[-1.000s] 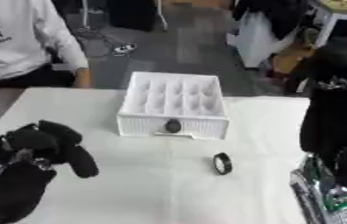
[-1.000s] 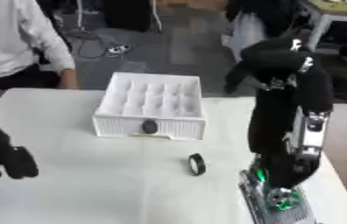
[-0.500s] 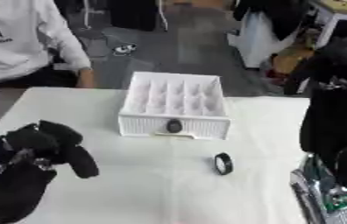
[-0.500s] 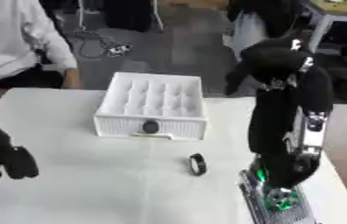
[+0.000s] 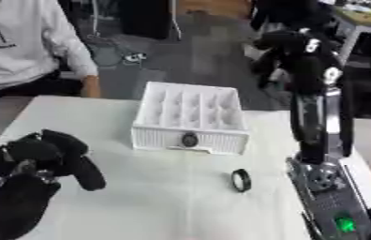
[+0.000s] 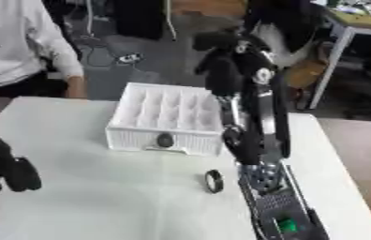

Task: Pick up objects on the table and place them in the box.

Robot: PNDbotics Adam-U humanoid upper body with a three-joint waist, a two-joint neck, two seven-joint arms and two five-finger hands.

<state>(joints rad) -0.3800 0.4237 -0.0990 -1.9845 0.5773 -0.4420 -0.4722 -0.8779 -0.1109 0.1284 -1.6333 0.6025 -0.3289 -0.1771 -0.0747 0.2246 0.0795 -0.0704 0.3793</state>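
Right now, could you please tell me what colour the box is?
The box is white, clearest in the left eye view.

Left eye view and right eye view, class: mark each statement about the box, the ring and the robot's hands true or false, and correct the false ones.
1. The black ring lies inside the white box. False: it lies on the white table, in front of the box.
2. The box is divided into compartments. True.
3. The left hand holds the ring. False: its fingers are curled and hold nothing, well left of the ring.
4. A small dark round thing sits on the box's front wall. True.
5. The right hand is picking up the ring. False: the right arm is beside it; nothing touches the ring.
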